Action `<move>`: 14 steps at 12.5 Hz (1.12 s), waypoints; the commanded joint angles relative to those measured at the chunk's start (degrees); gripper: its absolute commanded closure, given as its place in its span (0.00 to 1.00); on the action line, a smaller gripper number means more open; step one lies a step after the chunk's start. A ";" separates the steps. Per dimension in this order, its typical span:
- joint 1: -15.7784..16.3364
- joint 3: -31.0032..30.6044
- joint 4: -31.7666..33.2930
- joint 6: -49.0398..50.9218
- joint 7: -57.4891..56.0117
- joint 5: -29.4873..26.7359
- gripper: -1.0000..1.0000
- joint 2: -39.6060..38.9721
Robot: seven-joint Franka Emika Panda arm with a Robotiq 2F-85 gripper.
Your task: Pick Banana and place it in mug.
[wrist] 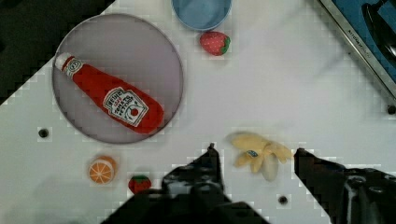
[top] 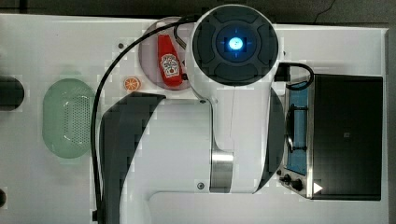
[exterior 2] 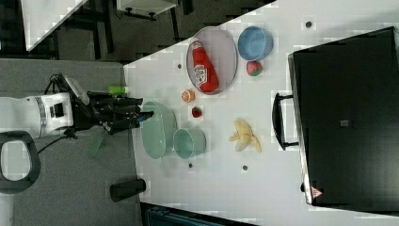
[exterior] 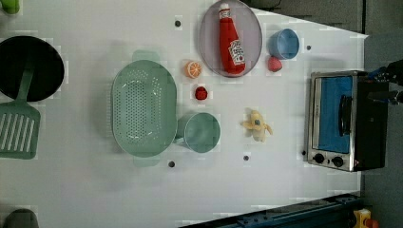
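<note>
peeled banana (exterior: 257, 125) lies near green mug (exterior: 202, 132).

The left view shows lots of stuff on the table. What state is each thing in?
banana: peeled open, lying on the table
mug: upright, empty
ketchup bottle: lying flat on the plate
blue cup: upright, empty
colander: upright, empty
toaster oven: door shut
gripper: open, holding nothing

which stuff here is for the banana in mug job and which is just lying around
For the job:
banana
mug
tool, open, hanging above the banana

Just lying about:
ketchup bottle on the plate
blue cup
orange slice
two strawberries
colander
toaster oven
spatula
</note>
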State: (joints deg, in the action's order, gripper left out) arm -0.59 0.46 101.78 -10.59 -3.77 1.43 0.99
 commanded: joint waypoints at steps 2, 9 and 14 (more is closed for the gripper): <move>-0.77 1.50 4.84 9.32 6.01 -0.95 0.09 12.83; -0.67 1.41 15.89 -1.03 -6.22 -0.95 0.00 8.46; -0.60 0.99 24.28 -12.10 -26.52 -0.94 0.00 1.86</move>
State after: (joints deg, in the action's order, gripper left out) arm -2.03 1.99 125.22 -21.96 -20.77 0.52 1.81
